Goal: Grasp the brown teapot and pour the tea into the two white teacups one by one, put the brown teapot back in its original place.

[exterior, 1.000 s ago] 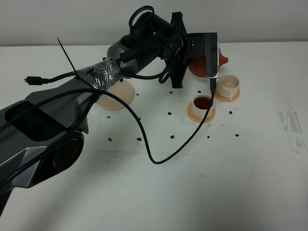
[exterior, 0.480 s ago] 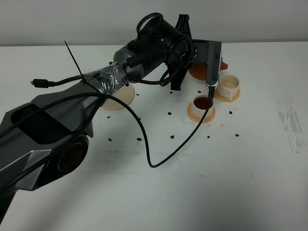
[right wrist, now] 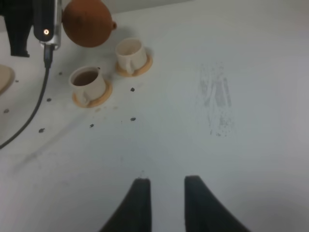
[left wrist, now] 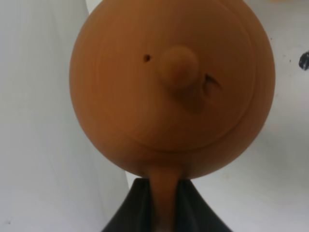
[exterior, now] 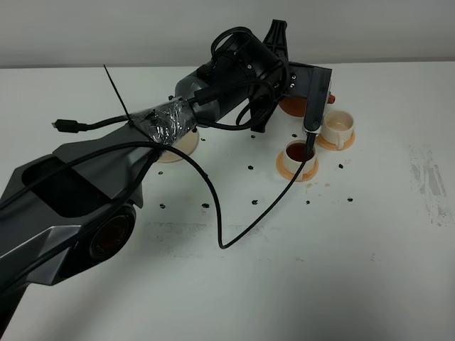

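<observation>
The brown teapot (exterior: 290, 106) hangs in the air just behind the two white teacups, mostly hidden by my left wrist. In the left wrist view the teapot (left wrist: 174, 87) fills the frame, and my left gripper (left wrist: 164, 212) is shut on its loop handle. The near cup (exterior: 298, 151) holds dark tea (exterior: 299, 150). The far cup (exterior: 338, 126) looks empty, with the spout (exterior: 330, 92) close behind it. The cream saucer (exterior: 178, 145) is half hidden under the left arm. My right gripper (right wrist: 166, 203) is open and empty, high over bare table.
Each cup stands on a small orange saucer (exterior: 297, 169). A black cable (exterior: 234, 238) loops from the left wrist over the table in front of the cups. Small black marks dot the table. A scuffed patch (exterior: 426, 177) lies at the right.
My left arm has shifted right and its wrist has rolled, but the teapot has stayed in nearly the same place behind the cups. The cups have not moved.
</observation>
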Robot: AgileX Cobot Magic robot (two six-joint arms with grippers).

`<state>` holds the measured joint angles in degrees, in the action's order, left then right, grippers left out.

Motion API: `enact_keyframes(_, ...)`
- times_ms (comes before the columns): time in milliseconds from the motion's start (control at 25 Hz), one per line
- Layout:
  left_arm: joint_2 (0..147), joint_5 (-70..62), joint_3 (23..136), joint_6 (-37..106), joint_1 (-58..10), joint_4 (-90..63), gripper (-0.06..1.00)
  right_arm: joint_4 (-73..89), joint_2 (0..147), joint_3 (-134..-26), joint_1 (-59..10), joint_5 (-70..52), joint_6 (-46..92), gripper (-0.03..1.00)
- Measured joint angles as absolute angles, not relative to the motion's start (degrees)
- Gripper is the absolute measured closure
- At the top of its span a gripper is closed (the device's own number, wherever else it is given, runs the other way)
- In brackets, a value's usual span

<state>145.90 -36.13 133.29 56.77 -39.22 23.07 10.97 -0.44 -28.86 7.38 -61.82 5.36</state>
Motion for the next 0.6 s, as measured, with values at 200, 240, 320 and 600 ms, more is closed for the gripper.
enact_keyframes(200,146.44,-35.06,133.29,56.82,-39.58,25.45,0.82,10.97,-0.44,-28.86,7.38,-61.82,5.36,0.77)
enact_keyframes(240,146.44,-34.76,133.29,56.82,-39.69,26.02,0.82,10.97,-0.44,-28.86,7.38,-61.82,5.36,0.77)
enact_keyframes(320,146.44,-34.01,133.29,56.82,-39.81,26.78,0.82,10.97,-0.44,-28.86,7.38,-61.82,5.36,0.77)
enact_keyframes(600,146.96,-33.84,133.29,58.67,-40.34,28.08,0.82,10.97,-0.44,-28.86,7.38,-61.82,5.36,0.77)
